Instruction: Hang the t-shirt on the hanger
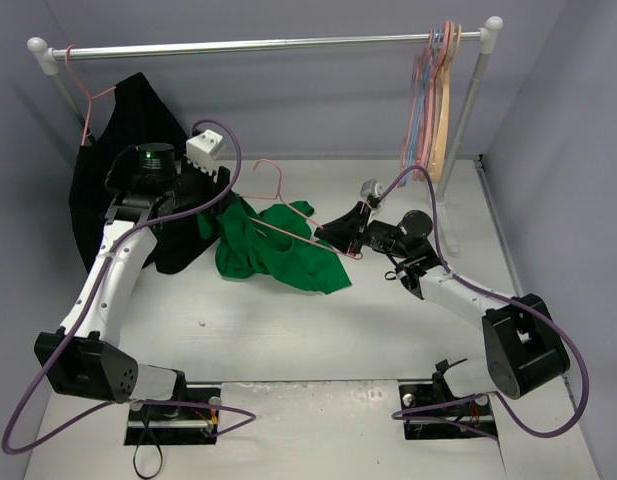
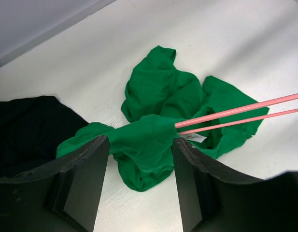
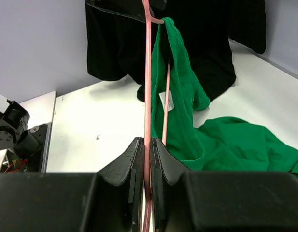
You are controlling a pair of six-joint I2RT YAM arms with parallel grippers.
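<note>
White desk: right claw clamps pink hanger; left claw, spread wide, should grip t-shirt collar and pull along the wire.

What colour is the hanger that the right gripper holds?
The hanger is salmon pink; the right wrist view shows it best.

One green t-shirt at centre; one black garment at upper left. Hangers: one salmon-pink hanger at centre, one pink hanger at upper left, and a bunch at upper right — too overlapped to count. One rail along the top — two arms, left arm and right arm.
</note>
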